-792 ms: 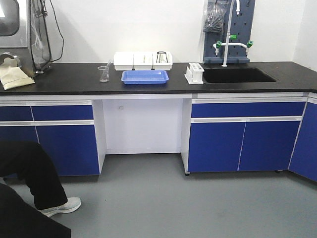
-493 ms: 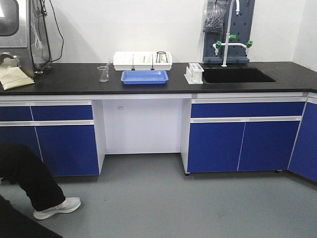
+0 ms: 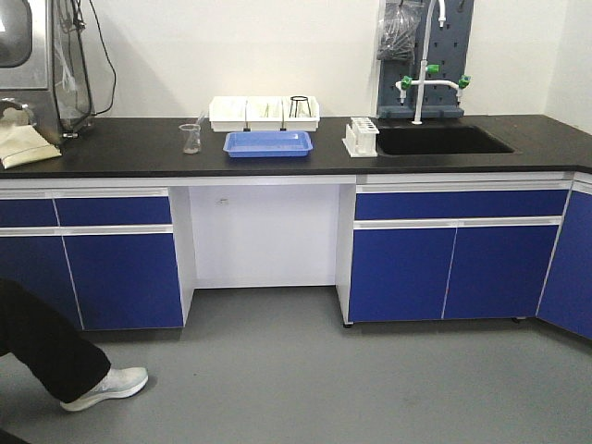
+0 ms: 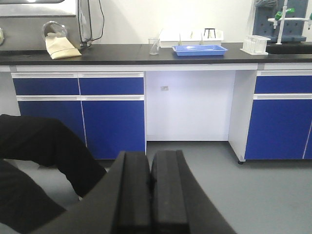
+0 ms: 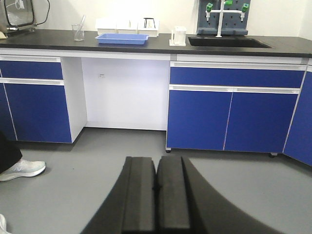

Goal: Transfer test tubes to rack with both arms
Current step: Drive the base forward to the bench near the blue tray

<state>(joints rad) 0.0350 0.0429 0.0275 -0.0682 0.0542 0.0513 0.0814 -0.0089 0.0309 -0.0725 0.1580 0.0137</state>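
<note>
Work on the tubes has not begun, as far as we can judge. We stand well back from the counter (image 3: 139,148), with open floor (image 3: 305,379) between us and the cabinets, and neither arm reaches over the worktop.

Both tools are closed and empty. The left gripper (image 4: 150,158) has its pads pressed flat together with nothing between them, and the right gripper (image 5: 156,163) is the same. Both point level toward the counter.

The rack (image 3: 362,137) sits on the counter just beside the left end of the sink (image 3: 444,141), near the front edge and well apart from the blue tray (image 3: 268,143). It stands upright with its holed top facing the ceiling. It looks narrow from the right wrist and wider from the left wrist, so we judge that its long side runs from the counter front toward the wall, though this is uncertain at such range.

We cannot pick out the test tubes from here. Thin shapes show in the white bins (image 3: 264,113) behind the tray and inside the rack, but they are too small to name. A beaker (image 3: 191,139) stands left of the tray.

Everything is left to do: drive closer, find the tubes, lift them and seat each one upright in a hole. A person's leg (image 3: 42,342) and shoe (image 3: 106,387) are on the floor at our left, so we should mind that side when approaching.
</note>
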